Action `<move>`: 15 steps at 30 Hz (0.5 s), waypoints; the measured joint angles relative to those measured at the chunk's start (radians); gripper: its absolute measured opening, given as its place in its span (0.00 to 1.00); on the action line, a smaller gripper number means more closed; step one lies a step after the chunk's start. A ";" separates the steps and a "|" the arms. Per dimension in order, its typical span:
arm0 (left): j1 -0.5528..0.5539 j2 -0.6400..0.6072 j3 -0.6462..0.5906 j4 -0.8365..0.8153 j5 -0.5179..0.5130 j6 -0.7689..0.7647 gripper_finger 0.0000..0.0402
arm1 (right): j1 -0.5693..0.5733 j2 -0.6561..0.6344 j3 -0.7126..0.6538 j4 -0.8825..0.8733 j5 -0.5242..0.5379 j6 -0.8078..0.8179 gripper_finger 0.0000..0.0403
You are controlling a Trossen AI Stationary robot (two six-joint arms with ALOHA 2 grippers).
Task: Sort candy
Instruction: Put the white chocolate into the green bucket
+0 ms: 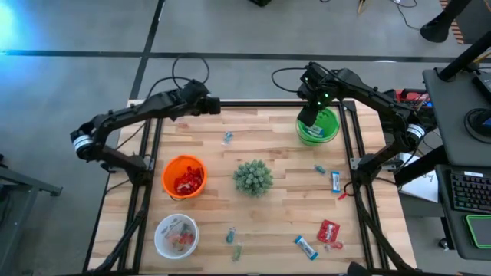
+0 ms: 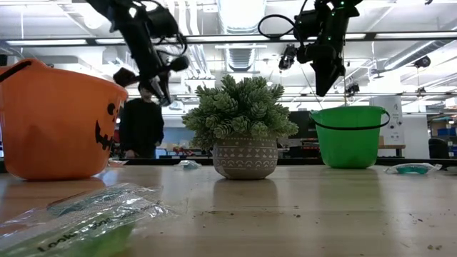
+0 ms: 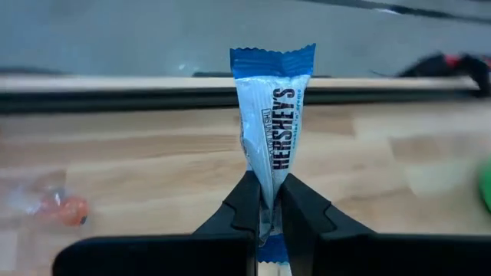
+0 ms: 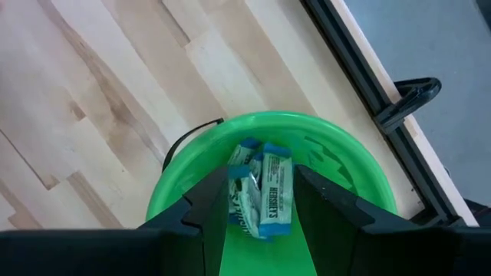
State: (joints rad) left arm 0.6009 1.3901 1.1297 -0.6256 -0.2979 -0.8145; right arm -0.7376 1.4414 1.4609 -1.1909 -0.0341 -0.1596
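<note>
My left gripper (image 3: pixel 268 205) hangs over the table's far left part (image 1: pixel 209 106), shut on a blue-and-white wrapped candy bar (image 3: pixel 273 115). My right gripper (image 4: pixel 265 201) stands open above the green bucket (image 1: pixel 328 130), with nothing between its fingers. Several blue-and-white bars (image 4: pixel 268 192) lie on the bucket's floor. Red candy (image 1: pixel 186 182) fills the orange bucket (image 1: pixel 170 170). More wrapped pieces lie loose on the table at the near right (image 1: pixel 328 230) and near the middle (image 1: pixel 228 138). My left gripper pinches the bar between its two fingers near one crimped end (image 3: pixel 266 201); that end's blue edge (image 3: pixel 273 249) shows behind the fingers. The rest of the bar sticks straight out past the fingertips. The fingers slant downward, and the bar is lifted clear of the table.
A spiky potted plant (image 1: pixel 253 177) stands mid-table. A clear bowl (image 1: pixel 159 230) with a few pieces sits at the near left. A red-wrapped piece (image 3: pixel 63 208) lies on the wood below my left gripper. Black frame rails (image 1: pixel 360 192) run along both sides of the table.
</note>
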 joint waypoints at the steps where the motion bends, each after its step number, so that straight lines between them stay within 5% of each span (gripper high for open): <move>1: -0.006 -0.014 0.000 0.003 0.009 0.037 0.02 | 0.000 0.000 0.000 0.003 0.000 -0.001 0.34; 6: -0.037 -0.067 0.000 0.022 0.077 0.197 0.02 | 0.000 0.000 0.000 0.069 -0.011 0.042 0.34; 15: -0.077 -0.129 0.000 0.077 0.257 0.387 0.02 | 0.010 0.000 0.000 0.271 -0.304 0.253 0.34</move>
State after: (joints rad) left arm 0.5239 1.2607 1.1301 -0.5483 -0.0406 -0.4277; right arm -0.7280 1.4414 1.4609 -0.9203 -0.3379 0.0937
